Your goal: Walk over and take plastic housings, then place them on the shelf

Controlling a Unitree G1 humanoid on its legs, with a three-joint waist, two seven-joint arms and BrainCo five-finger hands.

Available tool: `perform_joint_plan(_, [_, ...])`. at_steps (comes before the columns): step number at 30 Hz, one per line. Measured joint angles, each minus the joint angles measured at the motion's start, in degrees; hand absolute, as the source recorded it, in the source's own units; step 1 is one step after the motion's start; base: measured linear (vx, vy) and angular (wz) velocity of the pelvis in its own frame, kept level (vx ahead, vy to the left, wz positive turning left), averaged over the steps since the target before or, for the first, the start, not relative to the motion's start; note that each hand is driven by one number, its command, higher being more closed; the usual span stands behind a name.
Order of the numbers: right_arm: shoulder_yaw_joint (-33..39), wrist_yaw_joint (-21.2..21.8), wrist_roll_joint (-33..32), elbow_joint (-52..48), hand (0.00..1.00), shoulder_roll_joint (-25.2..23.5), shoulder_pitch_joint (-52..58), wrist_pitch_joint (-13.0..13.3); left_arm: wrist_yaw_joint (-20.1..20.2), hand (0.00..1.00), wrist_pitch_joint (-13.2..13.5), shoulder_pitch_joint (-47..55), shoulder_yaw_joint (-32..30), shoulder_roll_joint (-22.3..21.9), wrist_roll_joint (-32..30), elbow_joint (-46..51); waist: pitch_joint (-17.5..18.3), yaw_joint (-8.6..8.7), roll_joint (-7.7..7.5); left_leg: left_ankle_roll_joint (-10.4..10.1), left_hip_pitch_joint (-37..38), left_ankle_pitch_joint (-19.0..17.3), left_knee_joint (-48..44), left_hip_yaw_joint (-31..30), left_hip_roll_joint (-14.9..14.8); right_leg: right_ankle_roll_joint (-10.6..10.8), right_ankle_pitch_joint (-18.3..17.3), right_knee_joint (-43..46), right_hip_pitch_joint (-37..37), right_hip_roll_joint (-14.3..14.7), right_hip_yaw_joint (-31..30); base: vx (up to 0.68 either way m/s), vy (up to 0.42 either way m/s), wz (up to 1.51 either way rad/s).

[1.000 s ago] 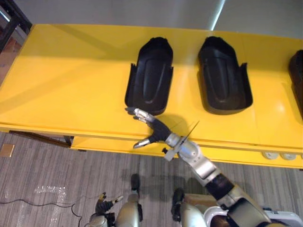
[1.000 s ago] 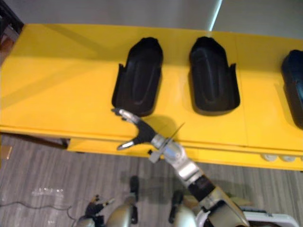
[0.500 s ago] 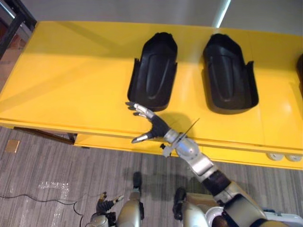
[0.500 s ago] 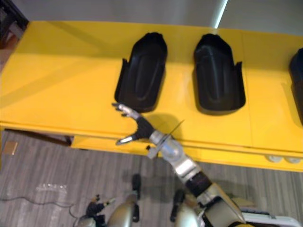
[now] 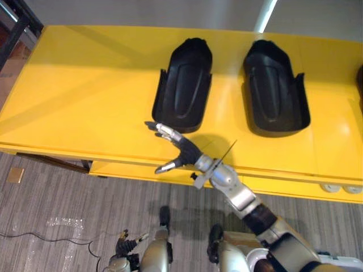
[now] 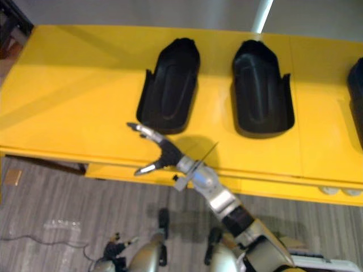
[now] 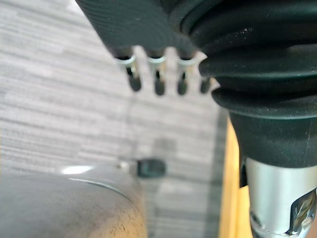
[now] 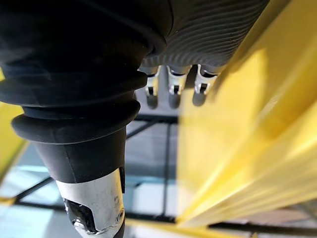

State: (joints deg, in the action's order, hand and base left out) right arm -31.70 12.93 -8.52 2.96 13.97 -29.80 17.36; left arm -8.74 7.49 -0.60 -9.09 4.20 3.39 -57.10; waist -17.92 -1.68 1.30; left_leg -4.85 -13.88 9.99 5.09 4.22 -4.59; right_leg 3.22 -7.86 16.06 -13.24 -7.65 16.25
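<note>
Yellow table over a grey striped floor. Left eye view: the left housing and right housing lie on it, apart. The right hand hangs over the table's front edge just short of the left housing, fingers spread wide, holding nothing. Can't tell if a fingertip touches it. The left hand is low by the floor.

Right eye view: a third housing is cut off at the edge.

Left wrist view: fingers straight, empty, thumb hidden.

Right wrist view: fingers straight too, table just a blur.
</note>
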Motion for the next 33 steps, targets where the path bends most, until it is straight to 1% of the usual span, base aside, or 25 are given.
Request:
perform_joint_plan(1, [0.27, 1.04, -1.41, -3.59, 0.00, 1.03, 2.12, 0.02, 0.04, 0.00, -0.04, 0.15, -0.55, -0.05, -0.01, -0.39, 0.33, 0.40, -0.56, -0.02, 1.57, -0.48, 0.00, 0.78, 0.01, 0.19, 0.14, -1.09, 1.75, 0.15, -0.37, 0.06, -0.006, -0.12])
perform_joint_plan(2, [0.33, 1.21, -1.93, -4.25, 0.00, 1.26, 2.59, 0.01, 0.07, 0.00, -0.05, 0.25, -0.83, -0.07, -0.01, -0.38, 0.42, 0.44, -0.72, -0.07, 1.92, -0.65, 0.01, 1.00, -0.01, 0.24, 0.17, -1.28, 2.09, 0.20, -0.52, 0.06, -0.007, -0.15])
perform_joint_plan(3, [1.93, 2.27, -3.35, -7.20, 0.00, 1.78, 5.12, 0.02, 0.11, 0.00, -0.07, 0.63, -1.44, -0.05, -0.02, -0.49, 0.88, 0.90, -1.34, -0.09, 3.13, -1.11, 0.02, 1.11, -0.07, 0.48, 0.35, -2.43, 3.58, 0.42, -0.76, 0.08, -0.014, -0.14])
perform_joint_plan(6, [12.05, 3.64, -9.39, -11.64, 0.00, 1.71, 13.35, 0.02, 0.55, 0.00, -0.13, 1.74, -2.58, 0.06, 0.02, -1.62, 4.06, 1.99, -3.62, -0.33, 4.97, -2.08, 0.02, 2.00, -0.25, 0.77, 0.64, -4.54, 5.90, 0.83, -1.42, 0.08, -0.016, -0.13])
perform_joint_plan(7, [14.21, 3.59, -10.90, -11.66, 0.00, 1.50, 14.30, -0.04, 0.74, 0.00, -0.16, 2.02, -3.08, 0.01, 0.02, -1.65, 4.63, 2.30, -4.04, -0.31, 5.39, -2.19, 0.02, 2.46, -0.27, 0.80, 0.79, -4.97, 6.36, 0.89, -1.71, 0.09, -0.016, -0.26])
perform_joint_plan(8, [18.86, 3.45, -13.06, -11.83, 0.00, 0.89, 15.90, -0.10, 1.01, 0.00, -0.21, 2.43, -3.74, 0.00, 0.03, -2.18, 5.54, 2.58, -4.62, -0.38, 6.60, -2.52, 0.01, 2.96, -0.29, 0.80, 1.16, -5.89, 7.48, 1.02, -2.41, 0.05, -0.008, -0.26])
perform_joint_plan(10, [27.38, 2.93, -15.22, -14.37, 0.00, -0.46, 19.91, -0.10, 1.52, 0.00, -0.56, 3.38, -3.95, -0.35, 0.04, -2.87, 8.64, 3.10, -4.61, -0.40, 7.15, -2.99, 0.02, 4.32, -0.41, 0.97, 2.35, -8.20, 8.40, 1.40, -3.46, 0.07, -0.002, -0.32])
perform_joint_plan(11, [29.51, 2.50, -15.49, -15.14, 0.00, -0.84, 20.81, -0.09, 1.66, 0.00, -0.57, 3.70, -4.32, -0.47, 0.04, -2.89, 9.16, 3.15, -4.61, -0.57, 7.56, -3.16, 0.02, 4.51, -0.49, 0.94, 2.73, -8.85, 8.80, 1.52, -3.84, 0.05, -0.001, -0.32])
perform_joint_plan(13, [37.69, 0.37, -15.39, -17.94, 0.00, -2.35, 24.42, -0.02, 2.36, 0.00, -0.91, 5.20, -6.22, -0.97, 0.09, -3.21, 11.11, 4.37, -4.26, -0.63, 9.06, -3.84, 0.06, 5.29, -0.80, 1.03, 3.47, -10.58, 10.45, 1.99, -4.84, 0.00, -0.005, -0.26])
perform_joint_plan(14, [39.76, -0.27, -15.40, -18.68, 0.00, -2.77, 25.61, 0.10, 2.51, 0.00, -1.08, 5.49, -6.63, -1.12, 0.09, -3.28, 11.78, 4.40, -4.19, -0.66, 9.35, -4.02, 0.06, 5.76, -0.91, 1.01, 3.56, -10.64, 10.42, 2.10, -5.34, -0.01, -0.003, -0.31])
perform_joint_plan(15, [43.85, -1.51, -15.19, -19.43, 0.00, -3.72, 27.65, 0.27, 2.70, 0.00, -1.44, 6.00, -7.52, -1.38, 0.02, -3.49, 12.80, 4.80, -3.92, -0.83, 10.11, -4.35, 0.07, 6.40, -1.03, 1.01, 3.60, -10.67, 10.55, 2.22, -6.06, -0.02, -0.001, -0.34])
perform_joint_plan(16, [47.65, -2.81, -14.62, -19.78, 0.00, -4.89, 29.54, 0.30, 2.80, 0.00, -1.50, 6.91, -8.37, -1.81, 0.05, -3.82, 14.10, 5.75, -3.66, -0.86, 10.52, -4.48, 0.08, 7.38, -1.17, 1.01, 3.60, -10.61, 10.43, 2.33, -6.92, -0.01, 0.002, -0.40])
perform_joint_plan(17, [49.67, -3.71, -13.84, -19.82, 0.00, -5.59, 30.37, 0.32, 2.78, 0.00, -1.48, 7.19, -8.84, -2.01, 0.04, -3.80, 14.39, 5.83, -3.54, -1.01, 11.05, -4.71, 0.08, 7.95, -1.30, 1.02, 3.61, -10.61, 10.40, 2.47, -7.76, -0.02, 0.004, -0.53])
perform_joint_plan(18, [53.80, -5.25, -12.74, -19.80, 0.00, -7.12, 32.29, 0.31, 2.86, 0.00, -1.54, 7.52, -9.02, -2.06, -0.11, -3.84, 14.89, 5.98, -3.32, -1.15, 12.07, -5.06, 0.08, 9.53, -1.61, 1.02, 3.60, -10.62, 10.30, 2.73, -9.26, -0.03, -0.001, -0.66])
perform_joint_plan(19, [57.73, -7.01, -11.56, -19.75, 0.00, -8.45, 34.18, 0.32, 2.93, 0.00, -1.59, 7.89, -9.26, -2.26, -1.05, -4.12, 15.37, 6.62, -3.08, -1.33, 12.82, -5.33, 0.08, 10.90, -1.81, 1.05, 3.53, -10.64, 10.21, 2.98, -10.71, -0.03, -0.005, -0.73])
perform_joint_plan(21, [61.96, -9.02, -9.90, -19.37, 0.00, -9.88, 36.13, 0.32, 2.96, 0.00, -1.63, 8.32, -9.28, -2.37, -2.32, -4.65, 16.34, 7.80, -2.77, -1.75, 12.88, -5.75, 0.08, 13.16, -2.04, 1.37, 3.50, -10.41, 8.77, 3.36, -13.03, -0.02, 0.005, -0.64])
perform_joint_plan(24, [69.94, -13.81, -6.19, -15.15, 0.00, -12.57, 41.21, 0.24, 3.01, 0.00, -1.91, 9.48, -7.42, -2.42, -4.94, -5.00, 17.69, 10.69, -2.00, -1.99, 12.99, -6.49, 0.08, 17.87, -2.30, 1.90, 4.23, -10.17, 5.99, 4.06, -17.75, 0.00, 0.011, -0.76])
perform_joint_plan(25, [71.25, -14.52, -6.16, -14.34, 0.00, -13.26, 42.17, 0.21, 3.04, 0.00, -2.07, 9.59, -6.89, -2.51, -5.64, -5.08, 17.81, 11.18, -1.84, -1.92, 13.13, -6.59, 0.08, 18.61, -2.29, 2.05, 4.35, -10.07, 5.61, 4.11, -18.46, 0.03, 0.015, -0.66])
perform_joint_plan(26, [73.51, -15.90, -5.79, -12.66, 0.00, -14.75, 43.59, 0.15, 3.11, 0.00, -2.15, 9.59, -5.57, -2.52, -6.28, -5.32, 17.91, 12.33, -1.80, -2.13, 13.73, -6.95, 0.07, 20.32, -2.25, 2.14, 4.56, -9.82, 5.04, 4.40, -20.26, 0.04, 0.025, -0.74])
perform_joint_plan(27, [75.12, -17.00, -4.91, -11.38, 0.00, -15.81, 44.54, 0.06, 3.32, 0.00, -2.18, 9.51, -5.30, -2.57, -6.35, -5.42, 17.91, 12.83, -1.84, -2.17, 14.53, -7.40, 0.06, 22.22, -2.37, 2.01, 4.99, -9.87, 4.80, 4.72, -22.08, 0.06, 0.035, -1.05])
perform_joint_plan(28, [75.95, -18.44, -3.51, -10.31, 0.00, -17.05, 45.67, -0.33, 3.40, 0.00, -2.18, 9.61, -5.25, -2.67, -6.71, -5.45, 17.94, 12.99, -1.85, -2.17, 15.64, -7.77, 0.06, 24.92, -2.48, 1.69, 5.68, -9.85, 4.49, 5.23, -24.41, 0.05, 0.032, -1.03])
perform_joint_plan(29, [76.18, -19.17, -2.74, -10.14, 0.00, -17.75, 46.11, -0.40, 3.40, 0.00, -2.17, 9.60, -5.28, -2.78, -6.71, -5.40, 17.96, 13.25, -1.85, -2.34, 16.17, -8.06, 0.04, 26.53, -2.54, 1.97, 6.06, -9.83, 4.18, 5.57, -25.81, 0.05, 0.030, -1.20])
perform_joint_plan(31, [75.78, -22.08, 1.54, -8.81, 0.00, -19.79, 46.89, -0.99, 3.35, 0.00, -2.14, 9.24, -5.29, -3.50, -6.70, -4.99, 17.98, 13.86, -1.88, -2.92, 18.09, -9.31, 0.05, 31.74, -2.70, 2.14, 7.68, -10.93, 3.91, 6.61, -30.54, 0.05, 0.025, -1.15])
perform_joint_plan(32, [75.35, -22.63, 1.57, -8.44, 0.00, -19.86, 47.29, -1.34, 3.34, 0.00, -2.02, 9.08, -5.27, -3.59, -6.69, -4.62, 18.01, 13.81, -1.96, -3.07, 18.51, -9.60, 0.05, 32.91, -2.69, 2.33, 7.86, -11.17, 3.71, 6.79, -31.49, 0.02, 0.009, -0.86])
perform_joint_plan(33, [74.65, -23.09, 1.53, -7.97, 0.00, -19.80, 47.83, -1.61, 3.29, 0.00, -1.97, 8.45, -5.23, -4.14, -6.69, -4.48, 18.05, 14.19, -1.94, -3.30, 18.86, -9.94, 0.06, 34.19, -2.64, 2.55, 8.14, -11.56, 3.57, 6.89, -32.53, 0.00, -0.011, -0.46])
